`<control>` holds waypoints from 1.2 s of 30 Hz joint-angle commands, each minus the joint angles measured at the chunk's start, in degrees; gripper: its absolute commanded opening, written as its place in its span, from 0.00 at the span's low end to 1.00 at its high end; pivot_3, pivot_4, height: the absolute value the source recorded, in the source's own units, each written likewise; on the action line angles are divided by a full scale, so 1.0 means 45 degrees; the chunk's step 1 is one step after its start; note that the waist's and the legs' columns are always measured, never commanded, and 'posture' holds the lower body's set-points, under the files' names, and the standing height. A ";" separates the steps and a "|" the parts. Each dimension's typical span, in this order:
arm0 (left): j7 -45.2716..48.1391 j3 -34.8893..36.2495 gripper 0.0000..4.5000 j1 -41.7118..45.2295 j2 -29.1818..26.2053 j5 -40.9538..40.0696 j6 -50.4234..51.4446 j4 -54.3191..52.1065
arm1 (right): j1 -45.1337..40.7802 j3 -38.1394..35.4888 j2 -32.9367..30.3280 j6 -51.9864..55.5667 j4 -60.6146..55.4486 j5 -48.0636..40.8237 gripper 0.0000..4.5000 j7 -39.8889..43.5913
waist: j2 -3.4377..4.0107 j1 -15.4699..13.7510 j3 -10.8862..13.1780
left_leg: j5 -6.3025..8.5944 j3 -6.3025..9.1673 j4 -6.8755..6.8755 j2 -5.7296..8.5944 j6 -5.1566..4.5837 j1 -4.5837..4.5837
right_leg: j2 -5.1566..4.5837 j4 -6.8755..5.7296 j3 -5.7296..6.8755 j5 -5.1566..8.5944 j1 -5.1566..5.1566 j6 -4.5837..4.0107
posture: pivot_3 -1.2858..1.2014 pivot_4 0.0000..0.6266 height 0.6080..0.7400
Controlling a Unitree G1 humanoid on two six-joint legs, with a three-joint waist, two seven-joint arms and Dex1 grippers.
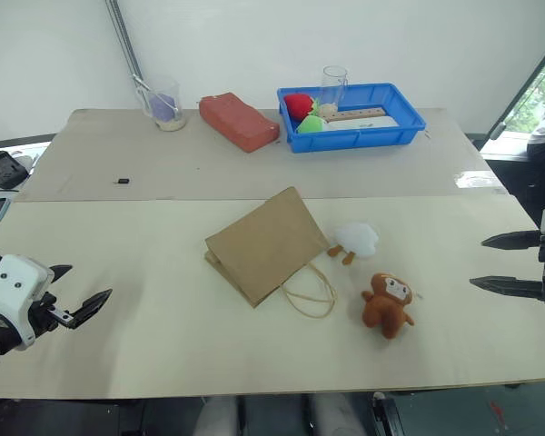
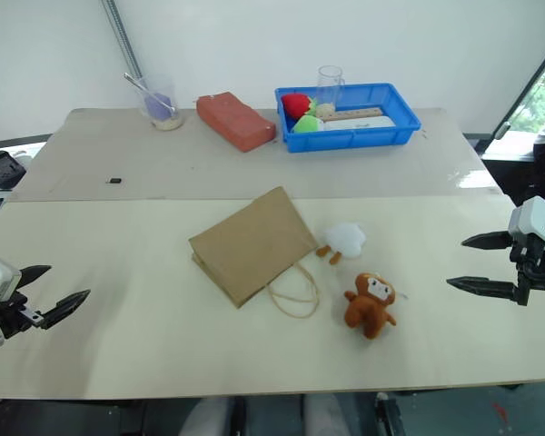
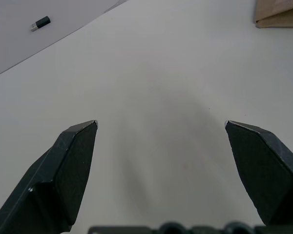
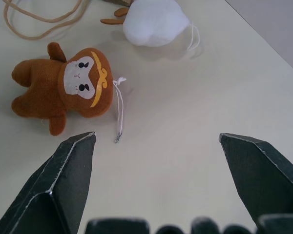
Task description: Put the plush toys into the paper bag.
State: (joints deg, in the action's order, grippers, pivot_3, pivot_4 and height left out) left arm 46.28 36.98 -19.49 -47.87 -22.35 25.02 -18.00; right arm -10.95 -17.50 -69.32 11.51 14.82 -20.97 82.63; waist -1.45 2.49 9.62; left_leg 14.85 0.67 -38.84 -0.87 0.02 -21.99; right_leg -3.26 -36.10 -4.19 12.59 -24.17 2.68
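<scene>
Paper bag (image 1: pixel 263 243) first: you are looking at it lying flat near the middle of the pale counter (image 1: pixel 145 345), its two rope handles (image 1: pixel 311 291) spilling toward the near edge. Sitting just beside the bag's right corner is the white plush toy (image 1: pixel 357 238) (orange feet pointing at the bag), and the brown monkey (image 1: pixel 387 303) is lying a little nearer, right of the handles, apart from both. Along the far side, a blue tray (image 1: pixel 409 120) is holding red and green round items, with a reddish block (image 1: pixel 238 121) to its left. Your left hand (image 1: pixel 80 289) is hovering wide open over bare counter at the left edge. Your right hand (image 1: pixel 498 262) is hanging wide open too, right of the monkey, gripping nothing.
</scene>
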 commanded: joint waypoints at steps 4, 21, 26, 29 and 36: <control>0.0060 0.0330 0.99 -0.0192 -0.0093 0.0089 -0.0026 -0.0373 | -0.0409 -0.0049 0.0018 -0.0347 0.0094 -0.0023 1.00 -0.0029 | 0.0000 0.0007 0.0000 | 0.0000 -0.0001 0.0000 0.0001 0.0000 -0.0001 | -0.0001 0.0000 -0.0001 0.0000 -0.0001 0.0000 | 0.52 0.24 1.00; 0.1600 0.0542 0.99 0.0195 -0.0334 -0.0270 -0.1846 -0.0023 | -0.0509 0.0178 0.0442 -0.0563 -0.0057 0.0078 1.00 -0.0534 | 0.0001 -0.0009 0.0000 | 0.0000 -0.0004 -0.0002 0.0002 0.0000 0.0002 | -0.0002 -0.0002 0.0000 0.0000 0.0001 -0.0002 | 0.52 0.24 1.00; 0.2151 -0.2154 0.99 0.2297 -0.0928 -0.0497 -0.1653 -0.1249 | -0.0866 0.0261 0.1144 -0.0592 -0.0517 0.0108 1.00 -0.1408 | 0.0001 -0.0123 0.0000 | 0.0000 -0.0002 -0.0013 0.0010 0.0000 0.0000 | -0.0005 -0.0001 0.0001 -0.0001 0.0013 -0.0001 | 0.52 0.24 1.00; 0.2363 -0.4310 0.99 0.4123 -0.0831 -0.0707 -0.1113 -0.1763 | -0.0257 -0.0140 0.1382 0.0324 -0.2103 -0.0545 1.00 -0.1649 | 0.0004 -0.0170 -0.0001 | 0.0000 0.0001 -0.0013 0.0014 0.0000 -0.0015 | -0.0007 -0.0004 -0.0002 -0.0004 0.0003 0.0004 | 0.52 0.24 1.00; 0.3142 -0.9661 0.99 0.8387 0.0974 0.0433 -0.0998 -0.0737 | 0.2862 -0.2177 0.1068 0.4094 -0.7608 -0.2954 1.00 -0.1752 | 0.0014 -0.0384 -0.0007 | 0.0015 0.0035 -0.0017 0.0027 -0.0023 -0.0039 | 0.0002 -0.0016 0.0002 -0.0004 -0.0001 0.0012 | 0.52 0.24 1.00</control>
State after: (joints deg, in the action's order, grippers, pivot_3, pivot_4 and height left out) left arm 59.69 -3.12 16.35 -44.43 -22.08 21.49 -22.07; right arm 1.35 -23.32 -63.10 26.03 -14.19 -30.97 74.93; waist -1.39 0.76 9.59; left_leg 14.91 0.82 -38.95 -0.75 -0.08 -22.17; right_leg -3.25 -36.17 -4.18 12.55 -24.15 2.76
